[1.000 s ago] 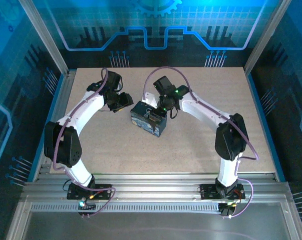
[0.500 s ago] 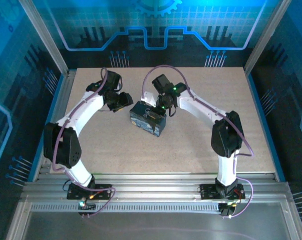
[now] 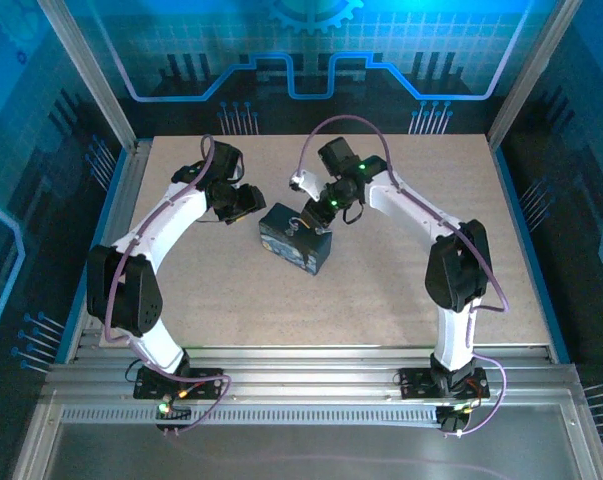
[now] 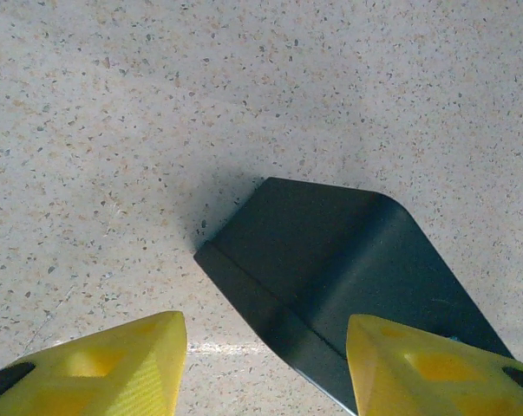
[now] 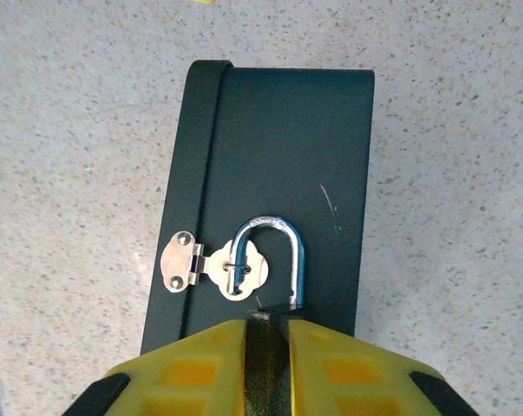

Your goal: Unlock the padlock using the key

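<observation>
Progress late, by the look of it. Nearest in the right wrist view, right gripper [image 5: 268, 325] low over the box [image 5: 278, 147], yellow fingers nearly together, with a thin dark strip in the narrow slot between them. The padlock's body. Just past the fingertips, padlock [image 5: 297, 264]: silver loop threaded through the hasp [image 5: 205, 264] on the box's dark face, one leg ending free at the hasp, the other running down to the fingers, black body showing between them. Not latched. Judged unlocked, with the freeing of the loop left to do. Hasp flat and shut against the box.

Further left, left gripper [image 4: 263, 334] with fingers set well apart, holding nothing, hovering just beside the box's left end, one corner of it framed between the fingers. Well placed, probably, to steady the box.

Room, near to far: bare worktop [image 3: 381, 300] between the arm bases and the box, wide and free, and more open ground to the right. Box mid-worktop, angled, well apart from every edge. Along the left side, rail [image 3: 109, 225] close by the left arm's elbow, so little swing there. Beyond both grippers, a free strip up to the far edge, then frame posts [image 3: 81, 60] and the blue back panel [image 3: 311, 60].
</observation>
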